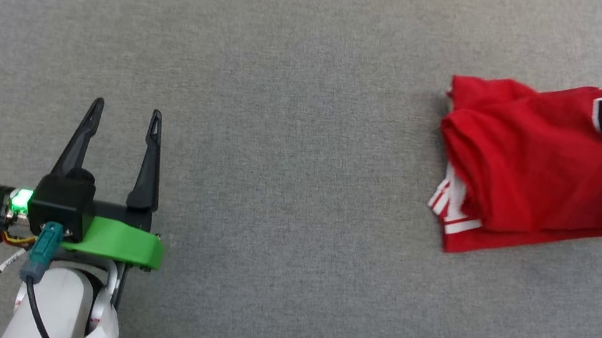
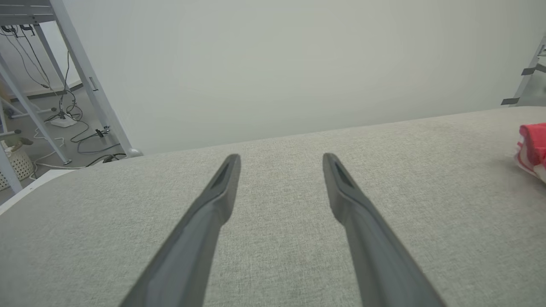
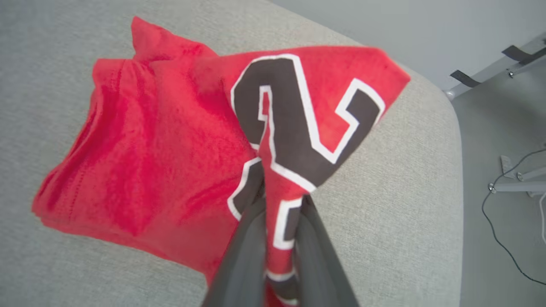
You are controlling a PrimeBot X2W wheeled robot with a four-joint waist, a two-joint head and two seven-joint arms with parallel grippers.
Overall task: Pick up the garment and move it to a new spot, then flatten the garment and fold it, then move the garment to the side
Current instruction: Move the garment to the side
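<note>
Right wrist view: right hand (image 3: 282, 194) pinches garment (image 3: 149, 140) at its black numeral

looks like a robot lab or test room: a bare pale wall (image 2: 277, 64), slanted metal rig struts (image 2: 87, 81), dark tape (image 3: 465, 78) wrapped on one strut, loose cables (image 2: 81, 136) and a power strip (image 2: 63, 122) on the grey floor (image 3: 503, 128), beside a grey cloth-covered work table (image 1: 288, 99).
</note>
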